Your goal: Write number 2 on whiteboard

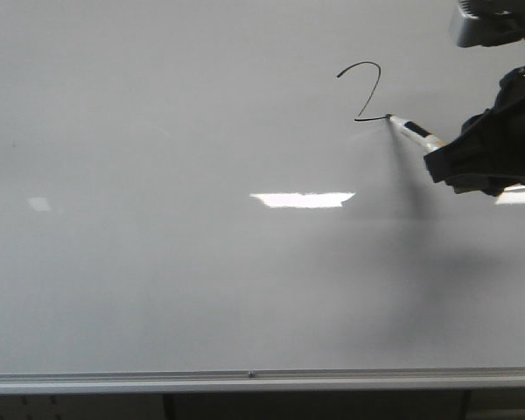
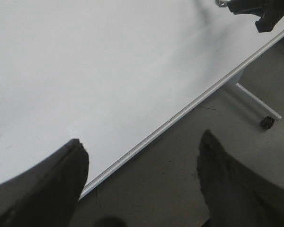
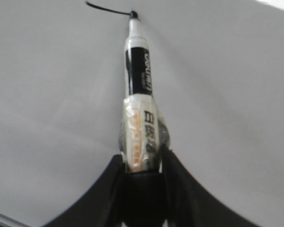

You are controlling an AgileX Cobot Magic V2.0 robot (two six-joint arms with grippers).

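The whiteboard (image 1: 157,262) fills nearly the whole front view; its silver-grey frame edge runs along the near side. The number 2 (image 1: 364,90) is drawn in thin black line on the far right part of the board: a curved top, a diagonal stroke, and a short base stroke that ends at the marker tip.

The right gripper (image 3: 143,163) is clenched on a marker (image 3: 138,94). In the right wrist view both black fingers (image 3: 177,189) press against the marker's taped lower barrel, and the barrel projects forward from between them. The marker has a white body with a black printed band and a dark tip. The tip touches the board at the end of the black base stroke. In the front view the right arm enters from the right edge, and the marker slopes up and to the left toward the base of the digit.

The left gripper (image 2: 142,184) is released. Its two dark fingers (image 2: 52,189) stand well apart with nothing between them. It hangs over the near frame edge of the board, with grey floor and a wheeled stand leg (image 2: 255,101) visible beyond that edge.

Two bright rectangular light reflections (image 1: 303,199) lie on the board surface.
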